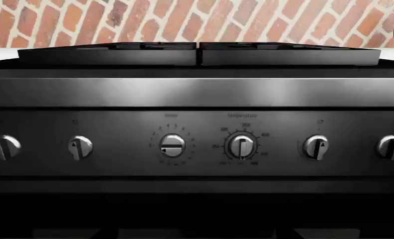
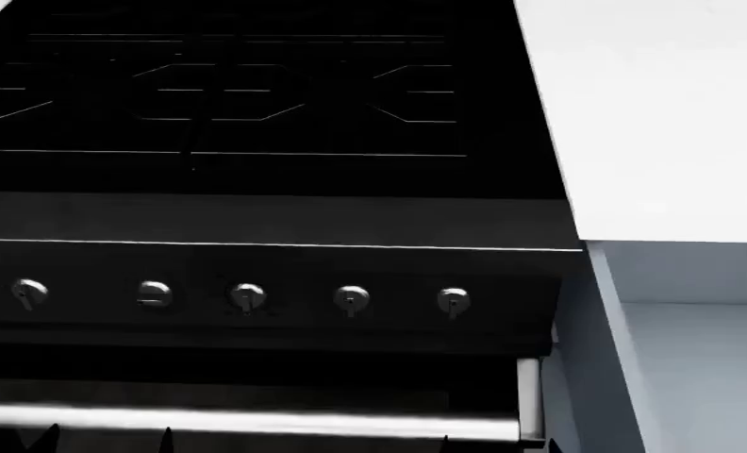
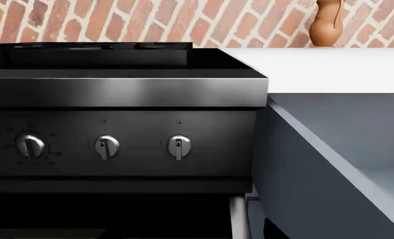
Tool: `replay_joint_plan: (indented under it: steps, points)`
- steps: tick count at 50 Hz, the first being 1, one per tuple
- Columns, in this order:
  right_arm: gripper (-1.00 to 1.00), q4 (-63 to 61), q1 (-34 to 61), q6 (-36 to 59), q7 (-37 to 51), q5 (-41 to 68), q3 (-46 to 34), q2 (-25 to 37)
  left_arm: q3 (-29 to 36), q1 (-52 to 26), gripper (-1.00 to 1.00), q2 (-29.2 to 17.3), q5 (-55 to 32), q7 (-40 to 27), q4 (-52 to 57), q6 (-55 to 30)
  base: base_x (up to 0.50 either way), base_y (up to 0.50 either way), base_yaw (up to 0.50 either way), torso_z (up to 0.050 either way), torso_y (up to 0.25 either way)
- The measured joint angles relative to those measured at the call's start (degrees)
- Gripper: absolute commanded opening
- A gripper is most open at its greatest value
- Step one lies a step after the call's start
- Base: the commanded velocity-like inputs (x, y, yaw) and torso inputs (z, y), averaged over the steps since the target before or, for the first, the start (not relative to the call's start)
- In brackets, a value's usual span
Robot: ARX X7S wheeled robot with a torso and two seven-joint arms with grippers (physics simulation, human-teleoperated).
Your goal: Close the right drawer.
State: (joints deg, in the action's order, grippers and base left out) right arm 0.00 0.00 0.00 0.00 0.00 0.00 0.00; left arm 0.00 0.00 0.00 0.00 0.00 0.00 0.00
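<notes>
The right drawer point(image 2: 694, 368) is a blue-grey box standing pulled out to the right of the black stove, under the white countertop. Its tall side wall point(image 3: 303, 169) runs next to the stove's front in the right wrist view, with the pale floor point(image 3: 389, 181) inside. Its front and bar handle are out of view. Dark pointed tips point(image 2: 166, 440) at the bottom edge of the head view, in front of the oven handle, may be my grippers' fingers. Both wrist views face the stove's knob panel, and their lower edges show the dark fingertips of each gripper, wide apart.
The black stove point(image 2: 260, 222) has a row of silver knobs point(image 2: 248, 296) and grates on top. A steel oven handle bar point(image 2: 248, 422) runs across below. The white countertop point(image 2: 663, 113) is at the right, with a brown vase point(image 3: 326, 22) against the brick wall point(image 1: 197, 20).
</notes>
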Motion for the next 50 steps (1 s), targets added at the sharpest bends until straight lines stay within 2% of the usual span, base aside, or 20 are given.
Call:
replay_joint_plan:
  steps: [28,32,39,42,45,50]
  points:
    - [1.00,-4.17,-1.69,-3.53,5.56,0.91,-4.96,3.19,4.00,1.09,1.00,-3.22,-3.14,-3.48,3.47,0.45,0.00,0.00,0.00,0.000,0.000]
    - [1.00,-9.53,-1.52,-1.50,6.37,0.47,-5.45,3.71,4.22,1.25,1.00,-3.91,-3.57,-4.17,9.65,-1.87,0.00,0.00,0.00,0.000,0.000]
    - [1.00,-28.96,3.09,8.27,7.45,0.67,-4.83,4.61,3.06,-2.76,1.00,-6.35,-7.07,-5.61,30.51,-13.40,0.00,0.00,0.00,0.000,0.000]
    - [1.00,-37.04,4.40,9.62,7.83,0.45,-5.02,5.02,5.01,-4.33,1.00,-11.74,-10.13,-11.06,38.16,-14.05,0.00,0.00,0.00,0.000,0.000]
    - [1.00,-43.03,3.98,7.44,7.61,-0.13,-5.41,4.84,11.22,-7.17,1.00,-21.78,-12.17,-21.74,43.83,-10.45,0.00,0.00,0.00,0.000,0.000]
    - [1.00,-49.74,1.37,0.65,6.61,-1.03,-5.67,3.43,25.90,-14.20,1.00,-38.98,-10.18,-41.59,50.26,-1.63,0.00,0.00,0.00,0.000,0.000]
